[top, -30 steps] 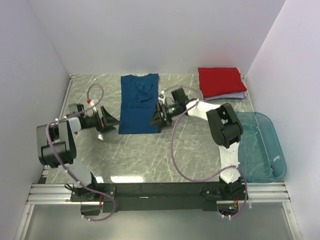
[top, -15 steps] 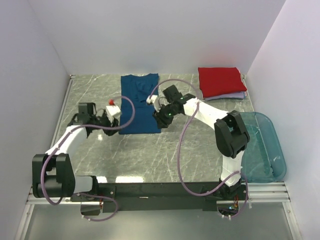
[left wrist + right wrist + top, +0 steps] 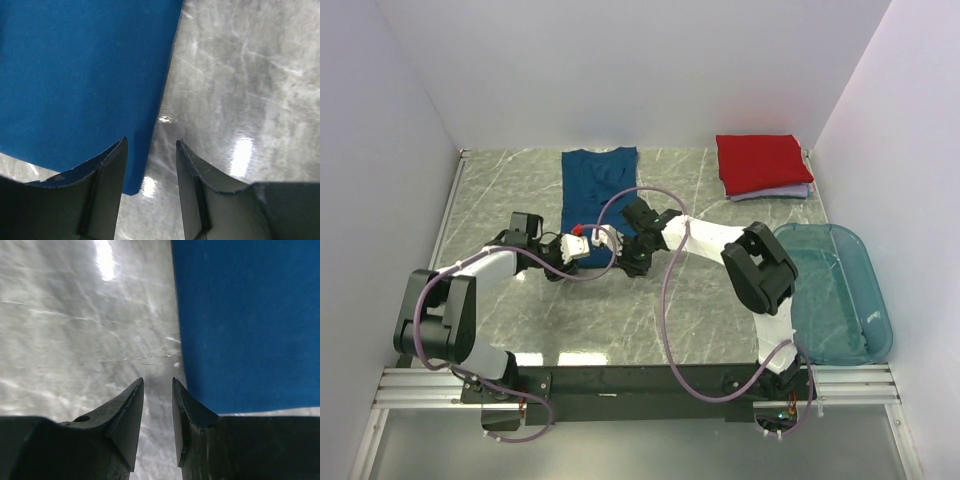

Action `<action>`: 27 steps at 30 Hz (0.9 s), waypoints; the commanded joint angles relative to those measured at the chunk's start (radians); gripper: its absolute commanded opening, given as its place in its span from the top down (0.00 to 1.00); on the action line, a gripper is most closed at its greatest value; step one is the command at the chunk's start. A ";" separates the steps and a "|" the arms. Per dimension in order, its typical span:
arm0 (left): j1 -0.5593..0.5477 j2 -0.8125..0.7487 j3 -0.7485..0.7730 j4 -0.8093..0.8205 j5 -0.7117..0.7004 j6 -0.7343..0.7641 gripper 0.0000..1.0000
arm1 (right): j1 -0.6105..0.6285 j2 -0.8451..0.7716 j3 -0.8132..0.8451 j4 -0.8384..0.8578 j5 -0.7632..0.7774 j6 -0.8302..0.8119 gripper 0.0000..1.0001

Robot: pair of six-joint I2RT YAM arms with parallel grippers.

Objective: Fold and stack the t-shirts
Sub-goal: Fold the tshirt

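Both slightly parted, I note: left gripper (image 3: 150,150) and right gripper (image 3: 158,386), at near corners of the dark blue t-shirt (image 3: 598,185).

A translucent teal tub (image 3: 835,295) sits at the right edge of the grey marbled table (image 3: 610,320) — toward the near side — with plain white walls (image 3: 620,70) left, right and far.
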 commanded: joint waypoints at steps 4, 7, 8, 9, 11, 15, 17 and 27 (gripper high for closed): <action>-0.012 0.023 0.062 -0.047 -0.044 0.123 0.50 | 0.001 0.043 0.071 -0.019 0.081 -0.036 0.63; -0.012 0.034 0.068 -0.065 -0.077 0.163 0.51 | 0.001 0.051 0.084 -0.035 0.097 -0.043 0.64; -0.012 0.040 0.076 -0.073 -0.093 0.172 0.51 | 0.003 0.054 0.089 -0.036 0.103 -0.044 0.64; -0.012 0.054 0.082 -0.091 -0.096 0.178 0.51 | 0.001 0.058 0.093 -0.038 0.110 -0.043 0.64; -0.012 0.063 0.091 -0.102 -0.099 0.191 0.52 | 0.000 0.066 0.106 -0.050 0.121 -0.046 0.64; -0.013 0.092 0.108 -0.114 -0.128 0.203 0.53 | 0.000 0.077 0.118 -0.072 0.126 -0.065 0.64; -0.013 0.118 0.132 -0.159 -0.137 0.217 0.56 | 0.001 0.097 0.144 -0.096 0.133 -0.067 0.65; -0.013 0.137 0.177 -0.242 -0.133 0.237 0.85 | 0.010 0.115 0.169 -0.138 0.182 -0.072 0.96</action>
